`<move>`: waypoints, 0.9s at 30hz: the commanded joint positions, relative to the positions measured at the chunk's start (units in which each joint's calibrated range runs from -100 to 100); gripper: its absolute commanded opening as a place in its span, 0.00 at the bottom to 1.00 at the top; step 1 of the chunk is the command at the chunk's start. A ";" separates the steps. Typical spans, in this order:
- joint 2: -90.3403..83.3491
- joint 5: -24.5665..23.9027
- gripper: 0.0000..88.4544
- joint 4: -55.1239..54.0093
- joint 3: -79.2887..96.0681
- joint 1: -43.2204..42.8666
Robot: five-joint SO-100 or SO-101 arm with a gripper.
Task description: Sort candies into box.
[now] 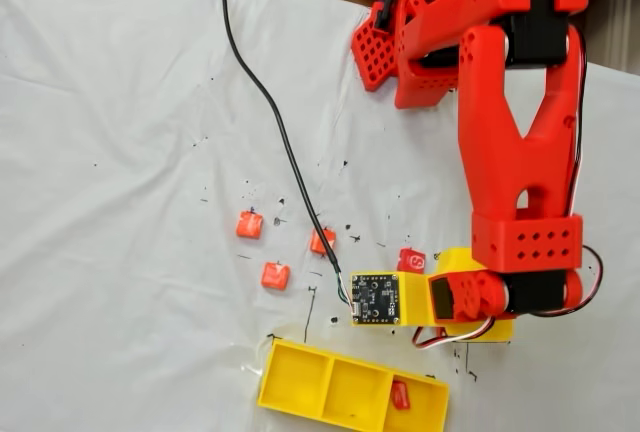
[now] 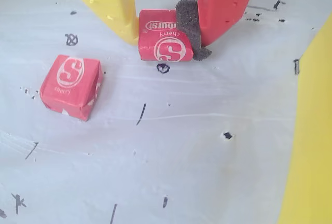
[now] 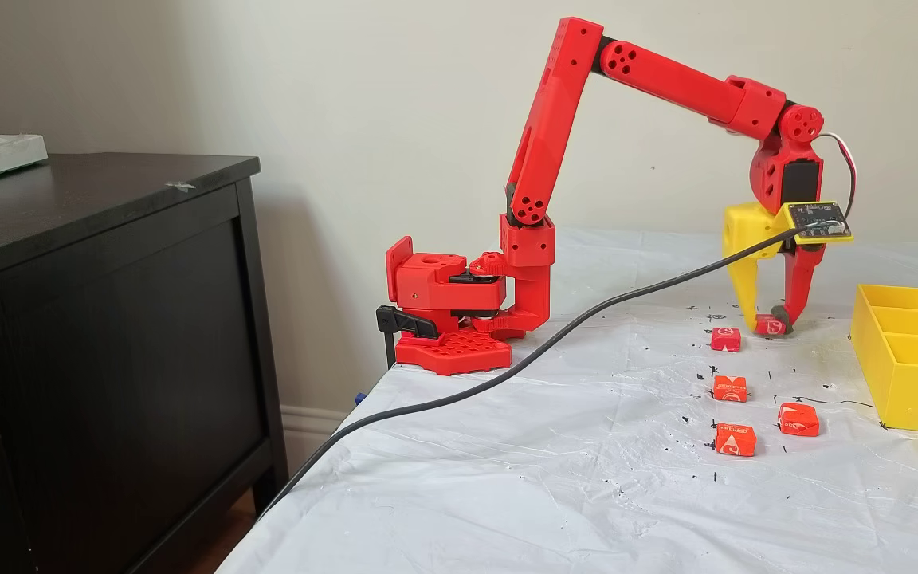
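The fingers [image 2: 165, 40] pinch a deep-red candy [image 2: 163, 42] low on the table [image 2: 181, 146] — a grip set for lifting it. A second red candy [image 2: 70, 86] lies at eight o'clock. The yellow box [image 1: 325, 387] waits near, one candy [image 1: 400, 394] already in an end compartment.

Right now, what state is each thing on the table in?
gripper: shut on cherry candy
cherry candy: pinched between the fingers, resting on the table
second cherry candy: loose on the table
three orange candies: loose on the table
yellow tray: one candy in an end compartment
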 commanded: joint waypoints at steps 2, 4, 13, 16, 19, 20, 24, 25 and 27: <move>-18.11 2.34 0.00 2.32 -8.62 3.70; -18.54 3.08 0.00 2.32 -11.44 5.88; -8.36 3.37 0.00 -0.71 -24.10 13.85; -5.39 3.66 0.00 -1.77 -25.46 14.30; -2.25 3.86 0.00 -2.92 -26.28 14.12; -1.23 3.96 0.00 -3.00 -26.65 13.94; 0.80 4.79 0.00 -3.41 -27.01 13.67; 0.97 4.84 0.00 -3.57 -27.01 13.58; 1.40 4.79 0.00 -4.15 -27.19 13.67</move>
